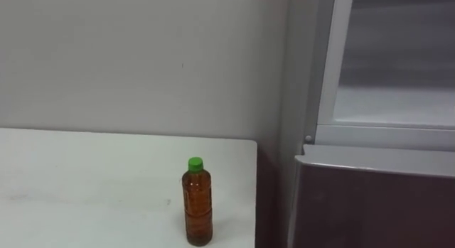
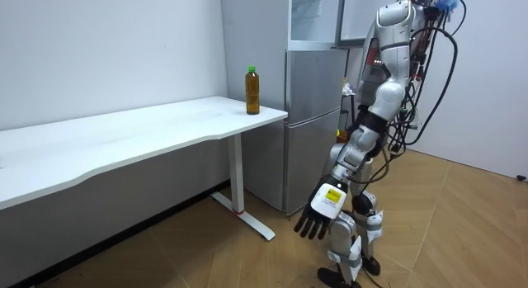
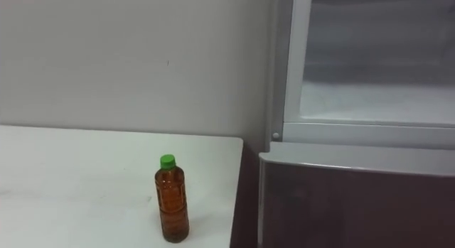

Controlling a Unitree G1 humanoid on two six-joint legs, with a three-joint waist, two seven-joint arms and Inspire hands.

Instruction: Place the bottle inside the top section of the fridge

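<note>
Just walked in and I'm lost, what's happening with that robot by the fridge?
Nothing is being handled yet. The robot stands in front of the silver fridge, whose upper door is open. The amber plastic bottle with a green cap stands upright near the white table's corner beside the fridge. The robot's left hand hangs low, fingers straight and empty.

Nothing legible: no word, number or sign can be read in this scene. The bottle (image 1: 197, 207), standing higher than my fingers (image 2: 307, 231) and well apart from them, shows no readable label on its amber side. The pale patch on the back of my left hand (image 2: 328, 201), just above those fingers, is too small to make out.
</note>
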